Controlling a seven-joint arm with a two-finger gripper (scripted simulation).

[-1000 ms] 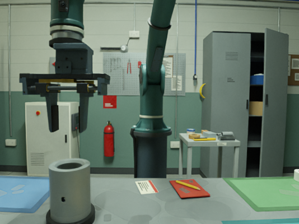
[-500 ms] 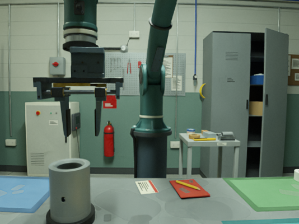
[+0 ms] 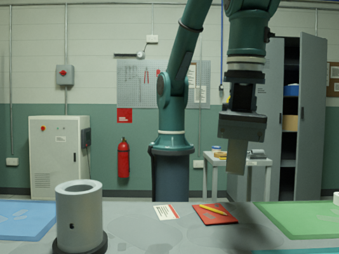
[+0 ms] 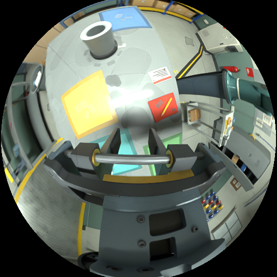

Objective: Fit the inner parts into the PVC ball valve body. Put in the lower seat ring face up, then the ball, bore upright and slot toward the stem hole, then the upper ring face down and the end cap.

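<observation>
On the left of the grey bench the PVC valve body (image 3: pixel 79 216) stands upright on a dark round base, a pale grey open-topped cylinder with a small stem hole low on its side; from the wrist camera its bore (image 4: pixel 99 32) looks empty. A white part (image 3: pixel 336 198) peeks in at the right edge by the green mat (image 3: pixel 301 217); the rings, ball and cap are otherwise out of sight. My gripper (image 3: pixel 237 157) hangs high over the bench's right half, well away from the body. It is open and holds nothing (image 4: pixel 134 140).
Behind the bench rises the arm's teal column (image 3: pixel 171 152), with a cabinet and a side table beyond. On the bench lie a blue mat (image 3: pixel 22 219), a yellow mat (image 4: pixel 87 103), a white card (image 3: pixel 166 211) and a red pad with a yellow pencil (image 3: pixel 214 212).
</observation>
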